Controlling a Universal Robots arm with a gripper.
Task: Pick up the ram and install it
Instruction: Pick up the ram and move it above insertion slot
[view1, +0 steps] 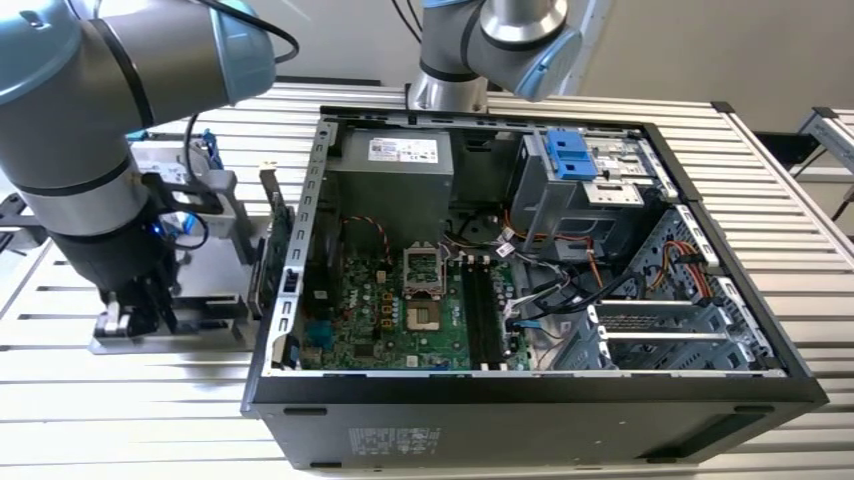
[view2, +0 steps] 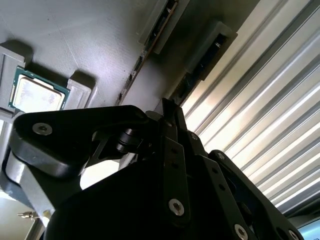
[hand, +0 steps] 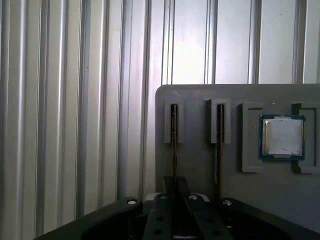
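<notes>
the gripper (hand: 175, 182) is down at the grey holder tray (hand: 195, 100). the tray lies on the slatted worktop (view1: 134, 420) at the exterior view's left, about 9 o'clock from the open computer case (view1: 534, 395). the ram (hand: 173, 145) stands on its long edge in a slot of that tray. in the first wrist view its thin upper edge runs straight in between the fingers (hand: 169, 189). they look drawn close together on the middle of the stick, so i judge them to be pinching it, though the contact itself is hidden. a second stick (hand: 220, 150) stands in the neighbouring slot just beside it. the square cpu chip (hand: 282, 136) lies flat in its own pocket on the far side of that second stick. the ram looks seated in the tray, not lifted clear.

the stick should handle as a light, stiff, very thin board. its flat faces are smooth, so they will be somewhat slippery, and the chips and the contact edge are the fragile parts. the sound hold is across its thickness, pads flat on both faces near the upper edge. even held about mid-length, it may pivot in the grip, and any tilt could make it bind in the slot.

inside the case, the long dark memory slots (view1: 487, 310) lie at about 3 o'clock from the cpu socket (view1: 420, 285), and no stick appears to stand in them.
</notes>
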